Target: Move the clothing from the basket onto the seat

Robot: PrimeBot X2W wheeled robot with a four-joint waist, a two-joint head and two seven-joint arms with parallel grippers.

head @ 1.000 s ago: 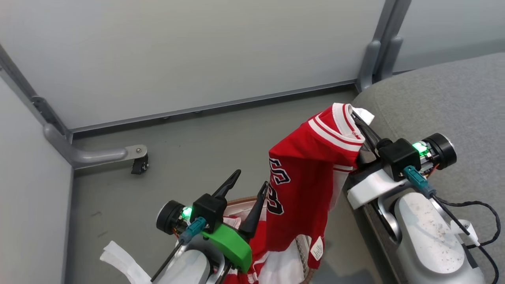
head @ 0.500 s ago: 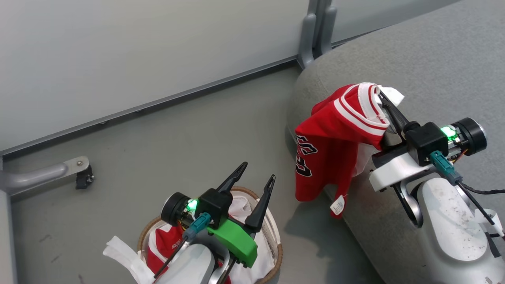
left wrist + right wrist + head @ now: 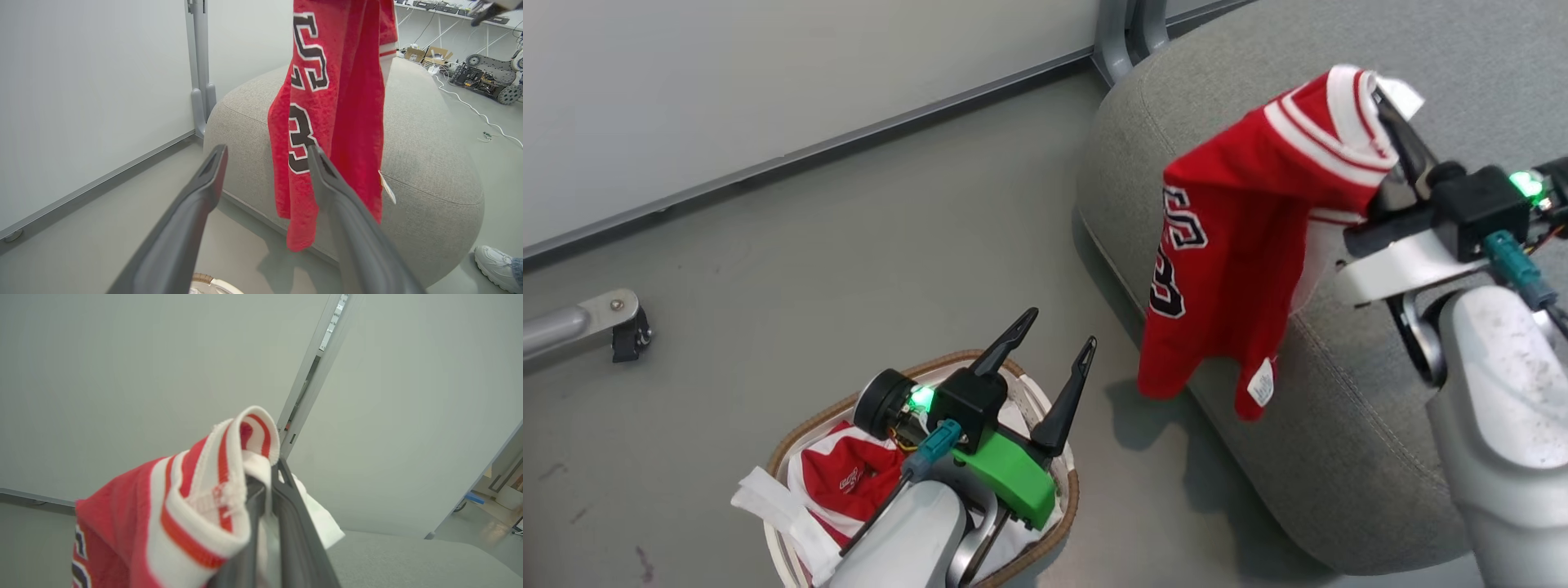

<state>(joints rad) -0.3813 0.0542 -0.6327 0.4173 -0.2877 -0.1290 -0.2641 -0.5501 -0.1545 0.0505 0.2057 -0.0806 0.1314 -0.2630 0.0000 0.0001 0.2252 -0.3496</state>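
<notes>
My right gripper [image 3: 1387,110] is shut on the striped trim of a red jersey [image 3: 1241,245], which hangs in the air against the left edge of the grey seat [image 3: 1339,425]. The right wrist view shows the fingers [image 3: 286,506] pinched on that trim [image 3: 184,506]. My left gripper [image 3: 1060,328] stands open with nothing in it above the basket [image 3: 800,429], where more red and white clothing [image 3: 845,482] lies. In the left wrist view the jersey [image 3: 351,102] dangles beyond the open left gripper [image 3: 266,151], in front of the seat [image 3: 429,134].
Pale wall panels with a grey post [image 3: 1123,33] stand behind the seat. A caster foot [image 3: 625,331] sits at the far left on the floor. A white strip [image 3: 776,510] hangs over the basket's rim. A person's shoe [image 3: 492,261] and wheeled equipment [image 3: 486,77] lie beyond the seat.
The camera has turned toward the seat. My right gripper has carried the jersey across to the seat's edge. The left gripper stays open above the basket.
</notes>
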